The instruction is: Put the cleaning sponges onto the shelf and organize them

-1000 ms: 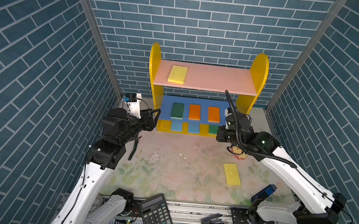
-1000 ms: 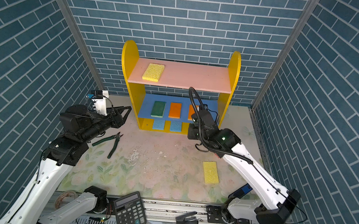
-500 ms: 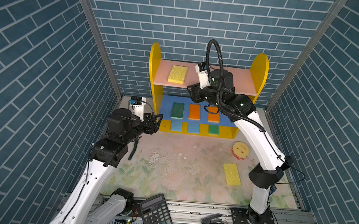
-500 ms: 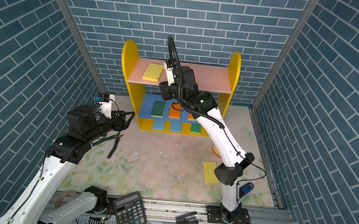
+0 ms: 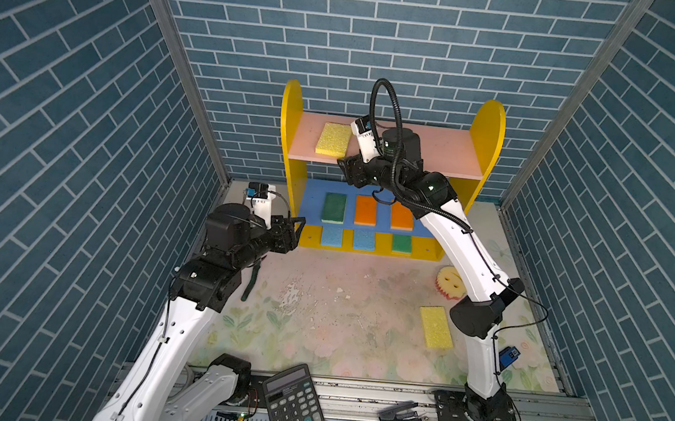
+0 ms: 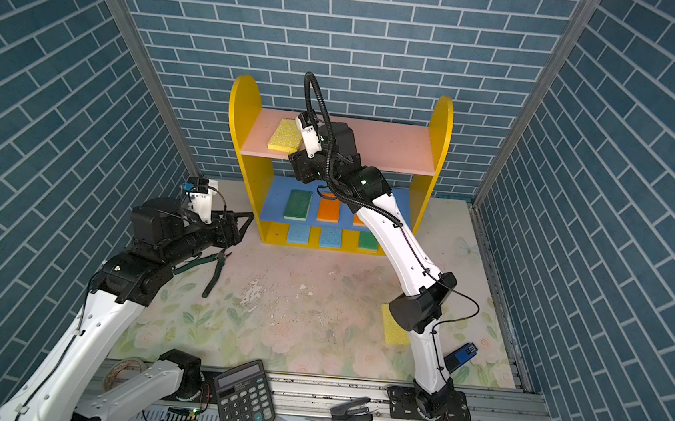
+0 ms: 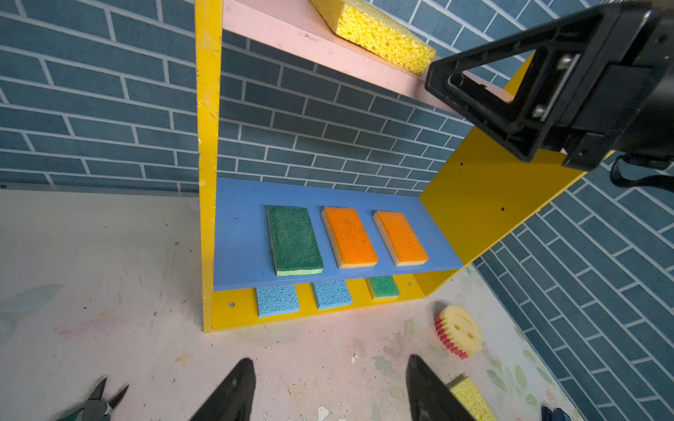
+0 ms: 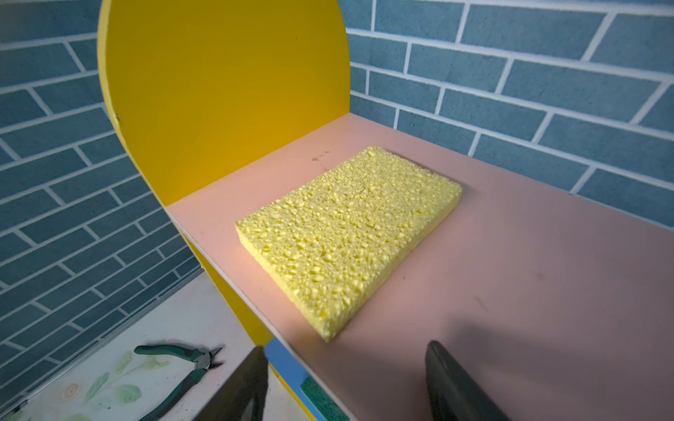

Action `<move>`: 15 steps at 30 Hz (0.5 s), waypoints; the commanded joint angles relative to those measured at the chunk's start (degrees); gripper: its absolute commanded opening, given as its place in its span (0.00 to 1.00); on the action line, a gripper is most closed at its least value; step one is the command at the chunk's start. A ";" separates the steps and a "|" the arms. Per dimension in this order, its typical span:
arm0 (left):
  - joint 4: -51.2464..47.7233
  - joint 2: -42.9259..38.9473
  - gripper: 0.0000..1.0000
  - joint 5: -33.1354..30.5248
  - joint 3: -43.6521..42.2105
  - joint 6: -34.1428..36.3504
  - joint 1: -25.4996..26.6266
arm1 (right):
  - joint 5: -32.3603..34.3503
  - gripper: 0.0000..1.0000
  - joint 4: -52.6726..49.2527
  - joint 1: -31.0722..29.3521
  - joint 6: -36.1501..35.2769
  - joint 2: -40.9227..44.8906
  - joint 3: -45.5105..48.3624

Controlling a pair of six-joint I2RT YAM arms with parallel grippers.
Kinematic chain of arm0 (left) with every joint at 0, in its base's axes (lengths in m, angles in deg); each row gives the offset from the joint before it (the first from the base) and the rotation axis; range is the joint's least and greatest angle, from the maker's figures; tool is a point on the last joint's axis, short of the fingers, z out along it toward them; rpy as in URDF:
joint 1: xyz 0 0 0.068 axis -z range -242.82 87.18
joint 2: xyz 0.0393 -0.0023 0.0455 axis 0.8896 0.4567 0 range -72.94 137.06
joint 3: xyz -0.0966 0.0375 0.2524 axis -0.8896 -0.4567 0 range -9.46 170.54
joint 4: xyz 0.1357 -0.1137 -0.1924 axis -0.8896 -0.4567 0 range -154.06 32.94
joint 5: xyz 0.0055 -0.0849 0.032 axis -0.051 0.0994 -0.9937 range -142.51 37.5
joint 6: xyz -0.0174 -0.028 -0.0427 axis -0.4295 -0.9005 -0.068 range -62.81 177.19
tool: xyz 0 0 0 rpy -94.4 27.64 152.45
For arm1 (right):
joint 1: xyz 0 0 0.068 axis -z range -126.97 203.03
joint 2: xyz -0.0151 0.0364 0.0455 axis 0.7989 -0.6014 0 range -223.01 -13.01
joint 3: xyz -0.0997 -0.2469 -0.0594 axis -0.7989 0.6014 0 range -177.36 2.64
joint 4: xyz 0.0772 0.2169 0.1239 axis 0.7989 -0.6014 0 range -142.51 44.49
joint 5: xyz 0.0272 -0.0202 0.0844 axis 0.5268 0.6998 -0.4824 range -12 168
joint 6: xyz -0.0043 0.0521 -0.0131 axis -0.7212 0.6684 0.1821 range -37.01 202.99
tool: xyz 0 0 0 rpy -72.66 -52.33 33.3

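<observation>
Hovering at the front lip of the shelf's (image 5: pixel 488 124) pink top board, the right pincer (image 8: pixel 344 348) stands with jaws apart and nothing between them. Its wrist view shows the porous yellow sponge (image 8: pixel 346 237) lying flat on that board, just ahead of both fingertips and touching neither. In a top view this sponge sits at about 11 o'clock from the pincer, near the left side panel.

Only the left wrist view looks under the boards. A dark green sponge (image 7: pixel 294 240) and two orange sponges (image 7: pixel 348 237) lie side by side on the blue middle board. Two light blue sponges (image 7: pixel 277 300) and a lower green sponge (image 7: pixel 383 287) lie on the yellow base.

The left pincer (image 7: pixel 330 361), jaws apart and empty, hangs above the desk (image 5: pixel 331 315) near the shelf's 7 o'clock corner. A top view adds the loose yellow sponge (image 5: pixel 436 327) at the desk's 4 o'clock and the round smiley sponge (image 5: pixel 448 281) at 3 o'clock.
</observation>
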 commanded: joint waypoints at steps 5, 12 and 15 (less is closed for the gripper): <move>2.33 1.25 0.67 0.81 0.14 -1.41 -0.29 | -2.77 0.64 2.26 2.50 5.18 1.02 2.71; 2.89 1.65 0.67 0.88 0.02 -1.56 -0.42 | -2.81 0.63 1.25 2.53 4.58 0.26 1.95; 2.88 1.78 0.67 0.84 -0.02 -1.61 -0.54 | -6.09 0.65 1.55 2.55 3.98 0.58 2.25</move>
